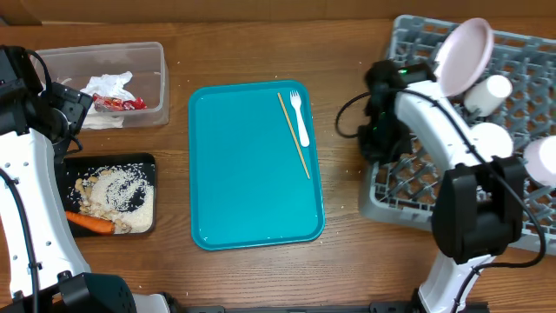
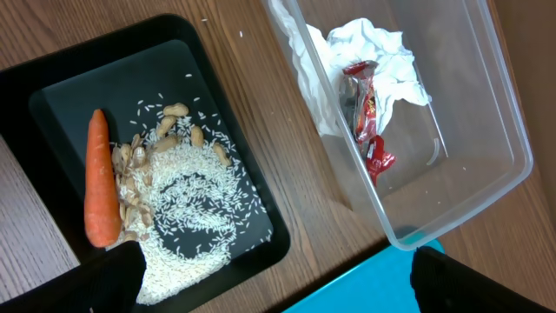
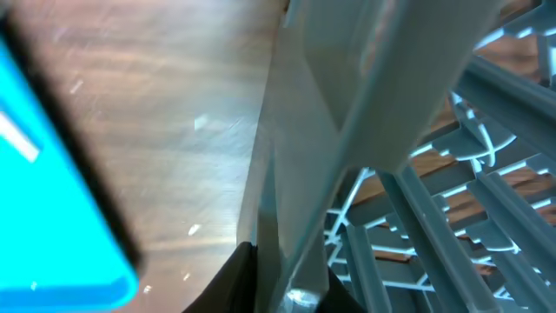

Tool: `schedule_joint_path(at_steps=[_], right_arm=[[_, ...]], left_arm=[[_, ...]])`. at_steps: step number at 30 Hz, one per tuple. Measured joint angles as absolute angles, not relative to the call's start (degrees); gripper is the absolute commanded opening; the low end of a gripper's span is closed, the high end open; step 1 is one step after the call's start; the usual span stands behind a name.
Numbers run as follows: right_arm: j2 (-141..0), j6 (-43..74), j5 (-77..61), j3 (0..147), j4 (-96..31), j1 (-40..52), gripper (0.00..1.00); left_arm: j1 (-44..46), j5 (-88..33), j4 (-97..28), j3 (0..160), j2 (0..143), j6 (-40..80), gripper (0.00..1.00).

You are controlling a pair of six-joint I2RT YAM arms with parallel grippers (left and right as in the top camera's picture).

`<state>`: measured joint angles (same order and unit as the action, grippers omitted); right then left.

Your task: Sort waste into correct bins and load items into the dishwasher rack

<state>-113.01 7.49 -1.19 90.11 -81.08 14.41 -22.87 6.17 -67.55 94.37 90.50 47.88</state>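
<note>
The grey dishwasher rack (image 1: 408, 193) stands at the right and holds a pink plate (image 1: 463, 56), a cup (image 1: 488, 90) and two bowls (image 1: 486, 139) (image 1: 543, 161). My right gripper (image 1: 375, 143) is at its left wall, and its fingers (image 3: 287, 283) are shut on that grey wall (image 3: 347, 104). A white fork (image 1: 301, 113) and a wooden stick (image 1: 294, 135) lie on the teal tray (image 1: 252, 183). My left gripper (image 2: 274, 265) is open and empty, above the gap between the black tray (image 2: 261, 187) and the clear tub (image 2: 486, 113).
The clear tub (image 1: 161, 83) holds white napkins (image 2: 373, 43) and a red wrapper (image 2: 369, 113). The black tray (image 1: 149, 162) holds a carrot (image 2: 102, 178), nuts (image 2: 135, 187) and rice (image 2: 187, 217). Small crumbs lie scattered on the wooden table.
</note>
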Motion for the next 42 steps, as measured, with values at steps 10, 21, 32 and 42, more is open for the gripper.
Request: schedule_joint_path(at_steps=[10,21,32,42], right_arm=[[-113.03,12.21,2.37,89.97,-86.35,19.18,0.34],[-112.97,15.55,1.10,89.95,-88.64,10.98,0.38],[-108.60,16.34,1.89,91.79,-88.31,9.34,0.42],[-108.60,16.49,-4.25,91.83,-89.86,9.15,0.26]], left_arm=[[-22.87,6.17,-67.55,94.37,90.50,47.88,1.00],[-22.87,6.17,-67.53,94.37,90.50,47.88,1.00],[-22.87,6.17,-67.55,94.37,90.50,47.88,1.00],[-22.87,6.17,-67.55,94.37,90.50,47.90,1.00]])
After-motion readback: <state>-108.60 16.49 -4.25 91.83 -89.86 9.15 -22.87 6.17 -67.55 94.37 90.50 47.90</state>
